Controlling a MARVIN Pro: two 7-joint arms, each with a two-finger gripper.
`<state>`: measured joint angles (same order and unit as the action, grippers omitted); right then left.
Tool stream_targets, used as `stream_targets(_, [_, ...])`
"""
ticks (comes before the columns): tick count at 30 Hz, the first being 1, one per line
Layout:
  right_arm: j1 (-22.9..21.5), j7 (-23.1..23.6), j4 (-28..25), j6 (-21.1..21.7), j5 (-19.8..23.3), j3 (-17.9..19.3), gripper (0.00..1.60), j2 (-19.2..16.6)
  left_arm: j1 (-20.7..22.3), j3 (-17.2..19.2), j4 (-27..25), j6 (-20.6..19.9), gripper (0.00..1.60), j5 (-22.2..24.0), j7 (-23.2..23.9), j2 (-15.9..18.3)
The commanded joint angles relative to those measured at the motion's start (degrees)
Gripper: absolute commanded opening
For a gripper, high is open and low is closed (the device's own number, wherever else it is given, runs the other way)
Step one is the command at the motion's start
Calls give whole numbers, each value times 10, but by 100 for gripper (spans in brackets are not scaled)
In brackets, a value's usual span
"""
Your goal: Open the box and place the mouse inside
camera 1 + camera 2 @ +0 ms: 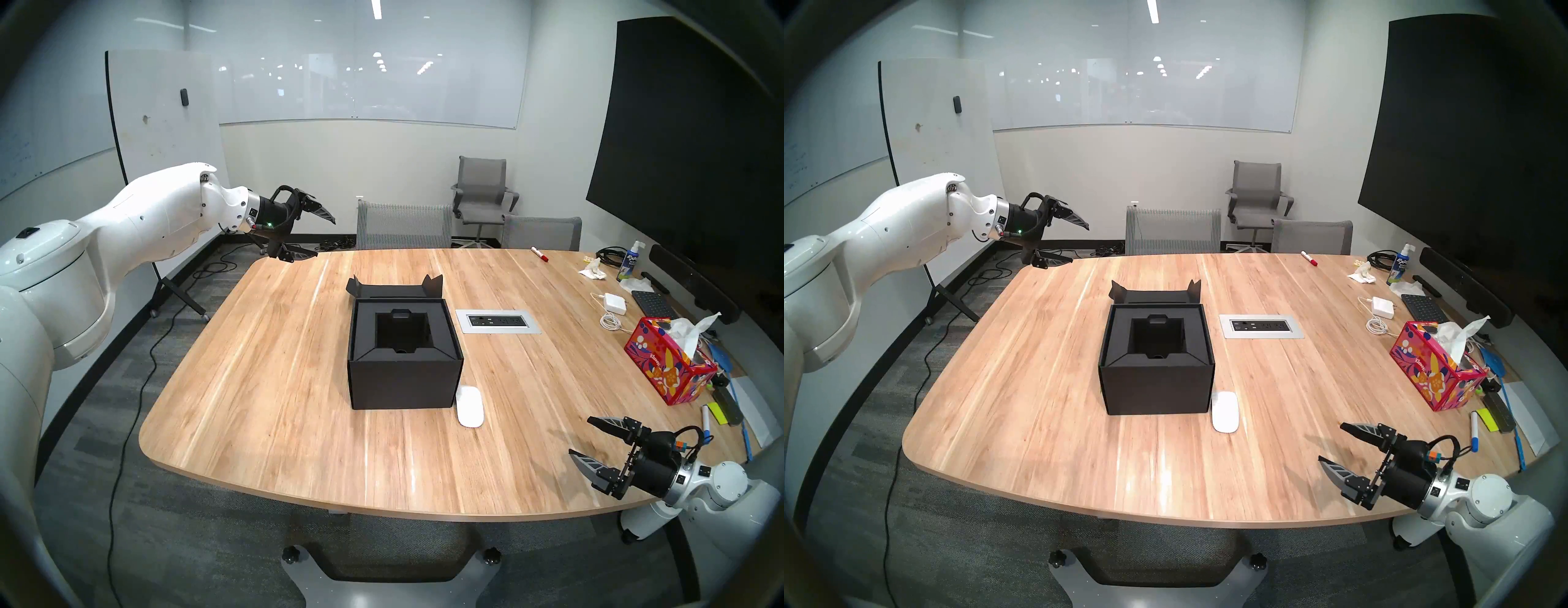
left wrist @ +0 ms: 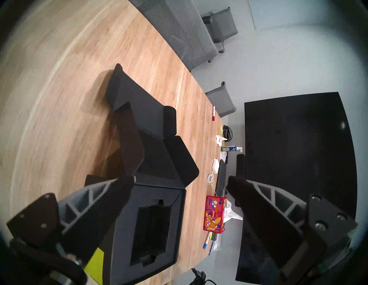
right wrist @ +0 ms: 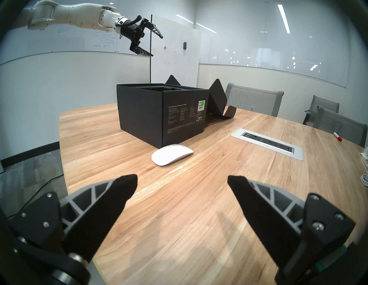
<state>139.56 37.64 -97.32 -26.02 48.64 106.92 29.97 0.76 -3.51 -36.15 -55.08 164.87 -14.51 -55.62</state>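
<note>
The right claw (image 1: 587, 441) hangs nearest, over the front right corner of the worktop (image 1: 263, 382), its fingers spread wide and holding nothing. The mouse (image 1: 470, 406) lies flat just ahead of it, beside the front right corner of the box (image 1: 403, 382). I think the main risk is here: the mouse is low, smooth and glossy, so the fingers may slide over its shell or push it against the box wall instead of gripping it. The box already stands open, its lid (image 1: 394, 288) folded back behind it. The recess in the insert looks narrow, so a tilted mouse could rest on the rim. The left claw (image 1: 316, 235), also spread and empty, hovers high over the far left edge, well apart from the box. The worktop is pale wood with a power panel (image 1: 498, 321); a red tissue box (image 1: 668, 365) and small clutter sit at the right. Behind are grey chairs (image 1: 403, 225), a whiteboard (image 1: 165, 140) and a dark screen (image 1: 687, 140).
</note>
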Motion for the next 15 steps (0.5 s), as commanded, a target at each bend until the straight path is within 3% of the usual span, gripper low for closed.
stream_targets(1, [-1,0,-1,-1,1,2,160,0,8,1,-60,1,160,1,14,64])
stream_targets(6, [-1,0,-1,-1,1,2,160,0,6,-7,-91,1,160,1,28,97])
stream_targets(15, [-1,0,-1,-1,1,1,160,0,1,-34,-145,1,160,-42,53,159])
